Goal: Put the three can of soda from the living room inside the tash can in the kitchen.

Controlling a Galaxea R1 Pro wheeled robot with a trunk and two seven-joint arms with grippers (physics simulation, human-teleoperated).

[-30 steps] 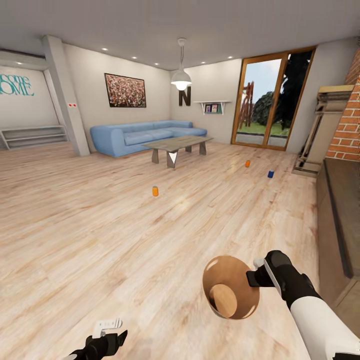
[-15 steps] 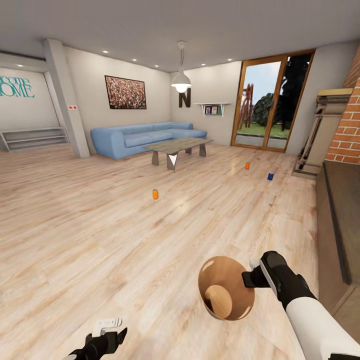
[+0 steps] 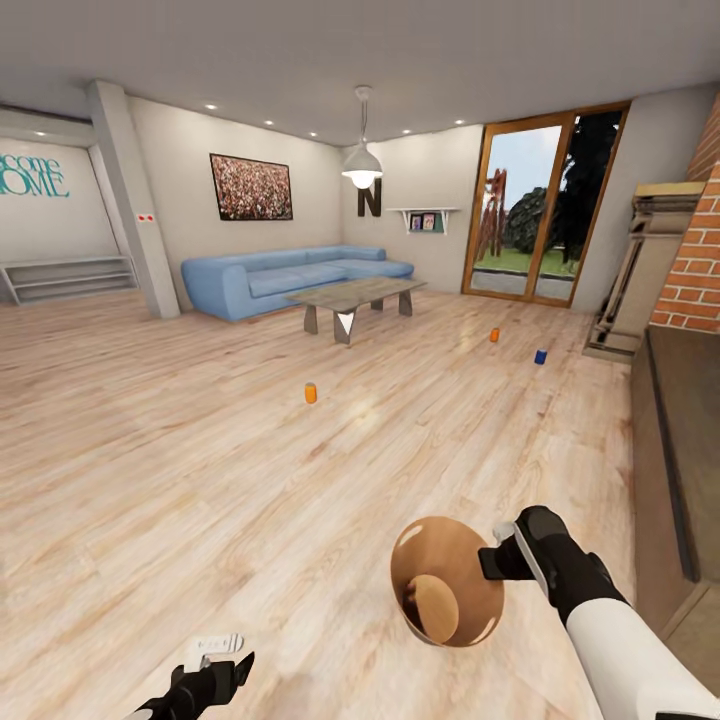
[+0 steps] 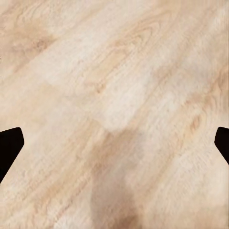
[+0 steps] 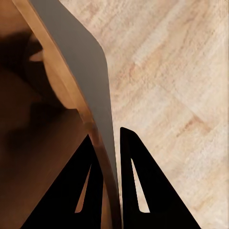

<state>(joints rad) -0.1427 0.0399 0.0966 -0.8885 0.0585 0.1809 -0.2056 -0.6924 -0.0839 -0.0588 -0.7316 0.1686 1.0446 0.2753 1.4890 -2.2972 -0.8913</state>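
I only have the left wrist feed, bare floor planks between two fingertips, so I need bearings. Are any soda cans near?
Observer: None near; an orange can stands on the floor well ahead.
Operator: And the other two?
Observer: Another orange can and a blue can stand farther off, toward the glass doors.
Operator: Where's the bin?
Observer: The right gripper pinches the trash can by its rim.
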